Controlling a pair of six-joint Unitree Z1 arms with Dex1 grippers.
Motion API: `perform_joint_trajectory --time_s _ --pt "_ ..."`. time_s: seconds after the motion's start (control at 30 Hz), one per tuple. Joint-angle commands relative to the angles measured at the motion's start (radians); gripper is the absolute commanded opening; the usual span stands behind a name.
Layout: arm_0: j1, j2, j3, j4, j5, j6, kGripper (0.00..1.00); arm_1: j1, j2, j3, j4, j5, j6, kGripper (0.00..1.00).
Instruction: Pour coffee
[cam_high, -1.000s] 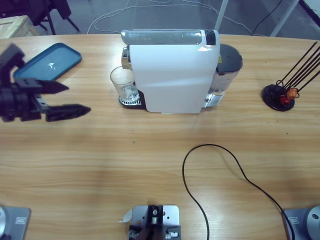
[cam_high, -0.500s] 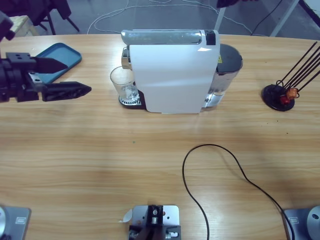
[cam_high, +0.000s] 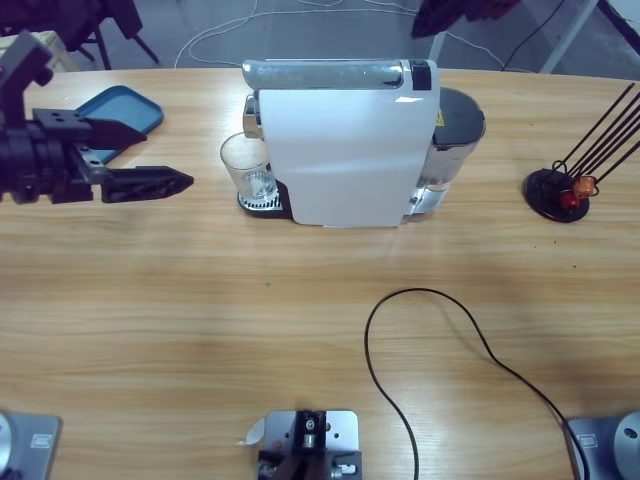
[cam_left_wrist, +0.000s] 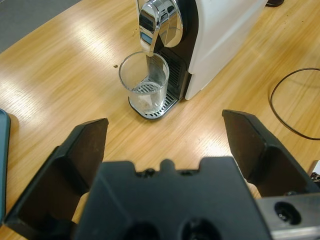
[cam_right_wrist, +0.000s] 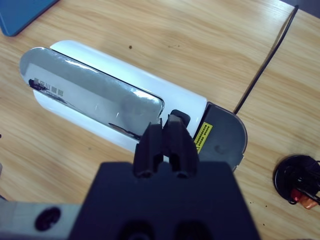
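Observation:
A white coffee machine (cam_high: 345, 150) stands at the table's back middle, its chrome spout (cam_left_wrist: 152, 25) over a clear, empty-looking glass (cam_high: 248, 165) on the drip tray (cam_left_wrist: 152, 107). My left gripper (cam_high: 168, 160) hovers open to the left of the glass (cam_left_wrist: 145, 82), jaws spread wide and pointing at it, a short gap away. The same gripper (cam_left_wrist: 165, 122) has nothing between its jaws. My right gripper (cam_right_wrist: 165, 127) is shut and hangs above the machine's silver lid (cam_right_wrist: 100, 100), near its rear end. It shows as a dark shape (cam_high: 455, 15) at the high view's top edge.
A blue tray (cam_high: 110, 110) lies at the back left, behind the left gripper. A black cable (cam_high: 450, 330) loops over the front right of the table. A black stand with thin sticks (cam_high: 565, 190) sits far right. The machine's water tank (cam_high: 455, 130) is on its right end.
The left gripper has moved toward the back of the table and right, closer to the glass, still open. The right gripper's dark shape has come into the high view's top edge.

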Motion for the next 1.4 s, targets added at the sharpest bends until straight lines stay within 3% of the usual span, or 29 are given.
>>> perform_joint_trajectory --time_s 0.03,0.27,1.03,1.07,1.1,1.13,1.4 --pt "-0.008 0.027 0.031 -0.015 0.0 0.015 1.0 0.012 0.065 0.026 0.015 -0.016 0.013 0.0" --pt "-0.008 0.036 0.035 -0.018 -0.002 0.015 1.0 0.012 0.054 0.041 0.014 -0.069 0.013 0.0" --pt "-0.008 0.039 0.045 -0.031 -0.002 0.013 1.0 0.012 0.04 0.093 -0.014 -0.048 0.018 0.0" --pt "-0.008 0.039 0.044 -0.033 -0.002 0.013 1.0 0.012 0.017 0.071 -0.014 -0.052 0.008 0.16" --pt "-0.008 0.039 0.042 -0.036 -0.002 0.012 1.0 0.023 -0.031 0.049 -0.026 -0.051 -0.012 0.93" --pt "-0.008 0.04 0.04 -0.041 -0.003 0.01 1.0 0.035 -0.075 0.052 -0.06 -0.056 -0.017 1.0" --pt "-0.008 0.038 0.042 -0.062 -0.004 0.003 1.0 0.044 -0.083 0.081 -0.005 -0.023 0.087 1.0"
